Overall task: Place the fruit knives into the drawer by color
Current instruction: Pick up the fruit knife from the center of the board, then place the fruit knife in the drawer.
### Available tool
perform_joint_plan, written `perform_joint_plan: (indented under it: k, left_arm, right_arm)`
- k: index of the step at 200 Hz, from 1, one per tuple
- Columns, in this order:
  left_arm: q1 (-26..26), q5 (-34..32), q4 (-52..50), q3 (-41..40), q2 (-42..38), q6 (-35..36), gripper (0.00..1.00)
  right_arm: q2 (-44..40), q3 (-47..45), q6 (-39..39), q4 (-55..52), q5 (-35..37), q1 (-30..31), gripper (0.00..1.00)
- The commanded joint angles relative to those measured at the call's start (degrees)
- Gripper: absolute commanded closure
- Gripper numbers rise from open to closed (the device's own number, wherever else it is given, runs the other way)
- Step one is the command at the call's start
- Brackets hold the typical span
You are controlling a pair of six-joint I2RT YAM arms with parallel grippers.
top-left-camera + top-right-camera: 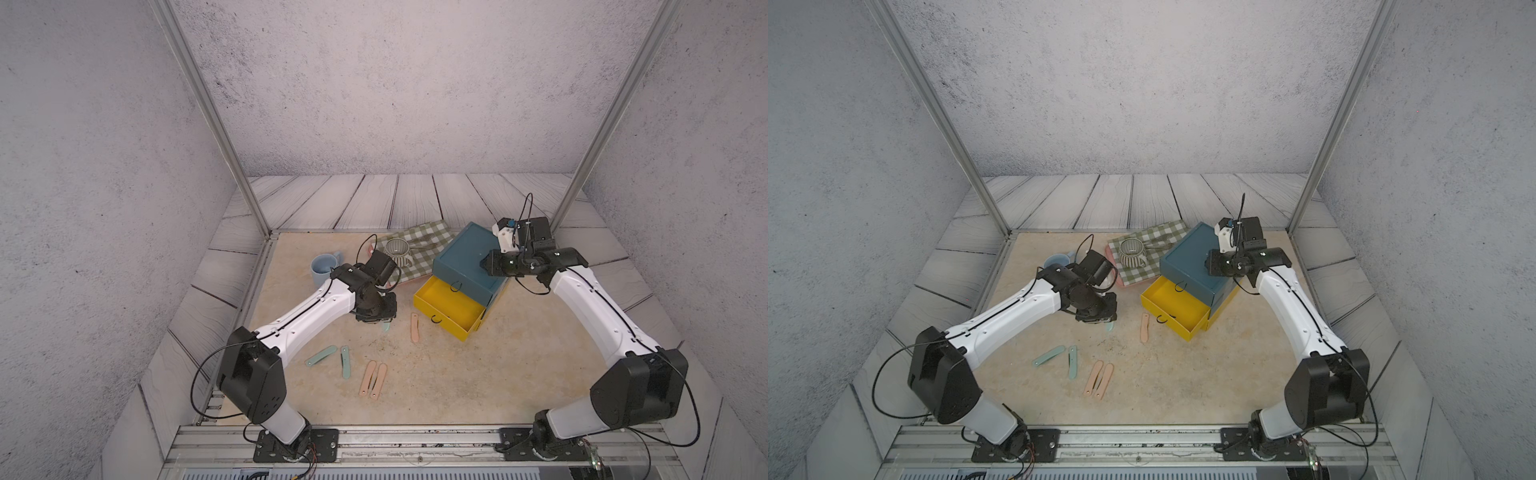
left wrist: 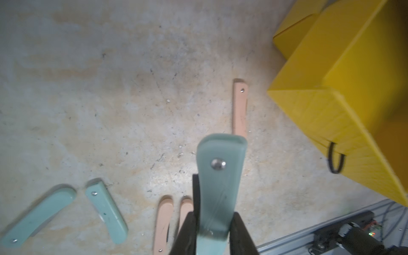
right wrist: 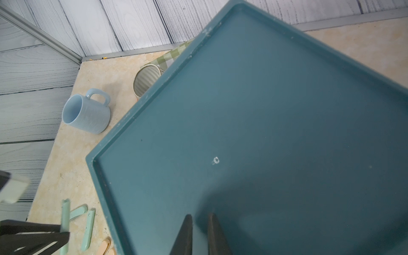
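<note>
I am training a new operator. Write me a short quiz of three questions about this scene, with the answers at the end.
1. True or false: the left gripper is empty.
2. Which drawer of the chest stands pulled out? A: the teal drawer. B: a yellow drawer. C: none.
3. How many peach-pink knives lie on the table?

Key: 1 false, it grips a mint-green knife; 2 B; 3 three.
</note>
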Motion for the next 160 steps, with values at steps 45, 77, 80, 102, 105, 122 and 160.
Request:
perform_joint_plan:
  k: [45,77,80,102,105,122,160]
  left_arm:
    - [-3.2,6.2,10.0,5.6,-0.1,-8.5,0.96]
    - [-4.7,7.3,12.8,9.0,4.7,-10.3,0.96]
    - [-4.8,7.4,12.9,9.4,5.1,-10.3,0.96]
    - [-5.5,7.3,13.1,12.6,8.4,-10.7,0.96]
    - [-5.7,7.3,13.0,13.1,8.8,-10.8,0.96]
    - [-6.1,7.5,13.0,14.9,10.8,-10.9,0.96]
    - [-7.2,7.1,13.8,16.9,13.9,-11.8,0.96]
  right_arm:
    - [6.3,-4.9,0.3,-16.9,4.3,0.0,0.83]
    - [6.5,-4.4,0.1,-17.3,4.4,0.0,0.86]
    - [6.5,-4.4,0.1,-17.3,4.4,0.1,0.87]
    - [6.4,-4.3,0.0,-17.6,4.4,0.0,0.91]
    - [6.4,-4.3,-0.1,-17.6,4.3,0.0,0.91]
    - [6.3,-4.6,-0.1,-17.6,4.2,0.0,0.94]
    - [6.1,-5.1,-0.2,-17.6,4.0,0.0,1.0]
